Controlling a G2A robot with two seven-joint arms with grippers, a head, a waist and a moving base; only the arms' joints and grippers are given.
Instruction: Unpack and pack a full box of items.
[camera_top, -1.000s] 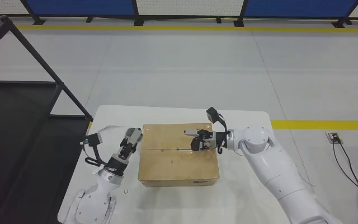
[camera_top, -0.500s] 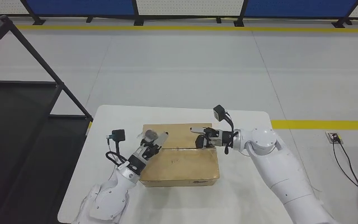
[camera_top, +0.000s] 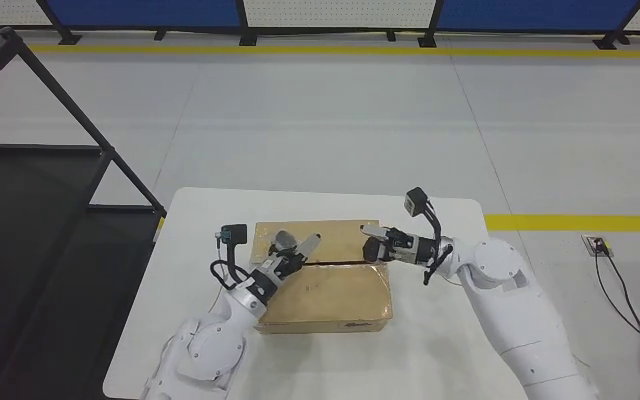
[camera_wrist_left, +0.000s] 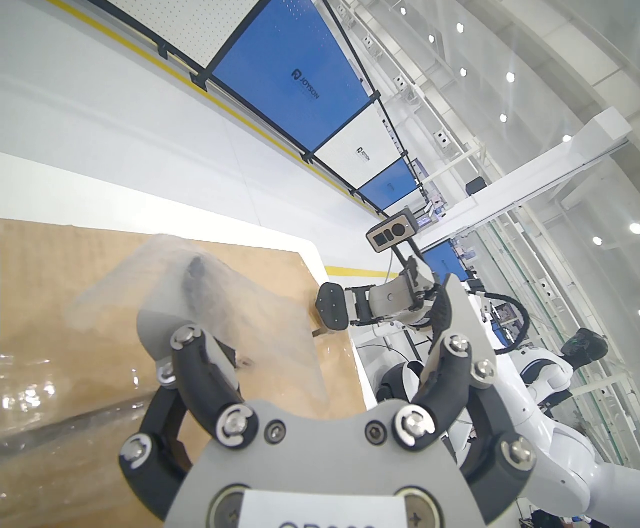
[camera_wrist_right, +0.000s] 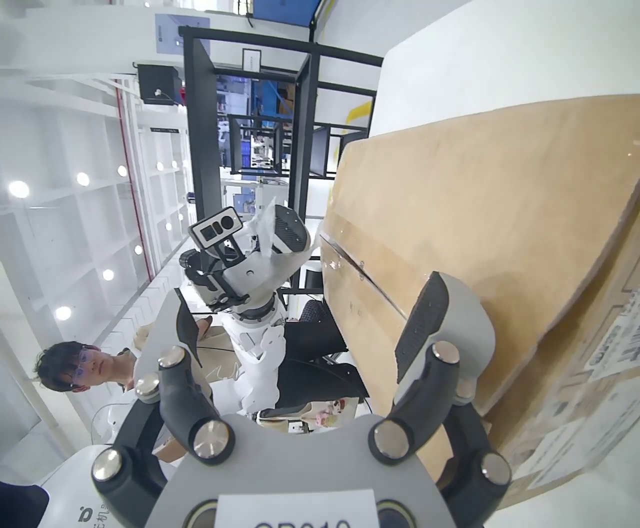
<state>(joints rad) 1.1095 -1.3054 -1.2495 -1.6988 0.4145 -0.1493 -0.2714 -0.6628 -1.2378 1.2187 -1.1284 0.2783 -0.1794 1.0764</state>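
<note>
Counter: white, taking up the lower middle of the top view, and carrying the box.

Box: brown cardboard, lying flat in the lower centre of the top view, roughly mid-counter. Its top flaps are down and meet at a dark seam running left to right across the lid. The left wrist view shows glossy clear tape along that seam.

Right end effector: at the right end of the lid in the top view, close to where the seam ends. It is released, with the fingers spread wide and nothing between them. In the right wrist view one finger sits over the lid near the box's end edge and the other is off the box. Whether it touches the cardboard cannot be told.

Left end effector: over the left part of the lid in the top view, just beside the seam. It is released, with the fingers apart in the left wrist view.

Tape scrap: clear and crumpled, clinging to one finger of the left end effector and lifted off the lid.
</note>
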